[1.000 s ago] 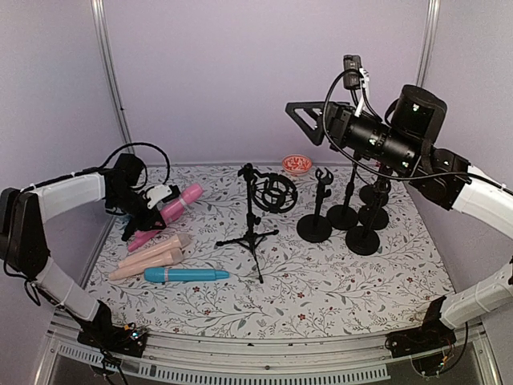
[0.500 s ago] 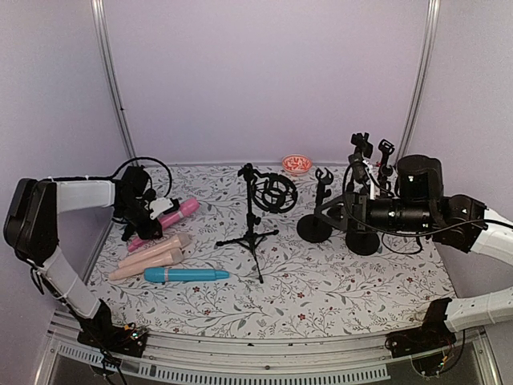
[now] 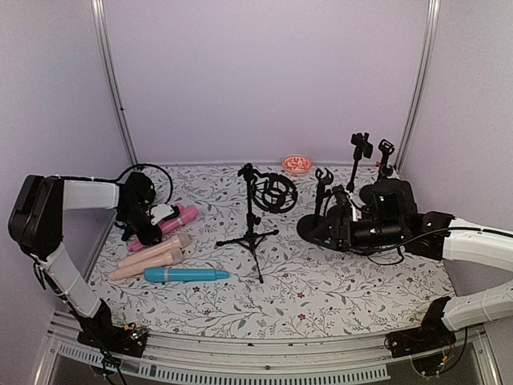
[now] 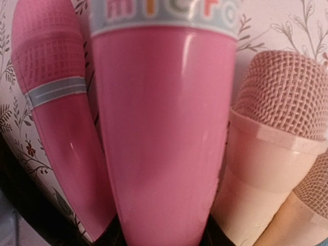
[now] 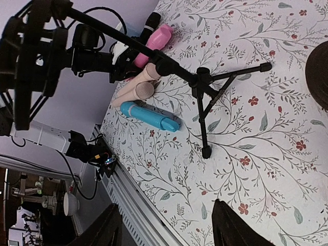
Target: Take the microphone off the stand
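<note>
At nine o'clock, the seemingly light, slick pink microphone [image 4: 164, 128] is gripped mid-handle by the left fingers [image 3: 157, 215]; the right fingers [image 5: 105, 230] are spread empty.

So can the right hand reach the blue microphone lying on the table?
Maybe, but not in a straight line: the tripod stand sits between the right hand and the blue microphone. Going round its front legs looks free.

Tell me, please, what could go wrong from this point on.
1. The left gripper holds the bright pink plastic microphone right beside the peach mesh-headed microphones; releasing it could set them rolling.
2. The right gripper, open, sits low beside the black round-base stands; a careless swing might topple one.
</note>
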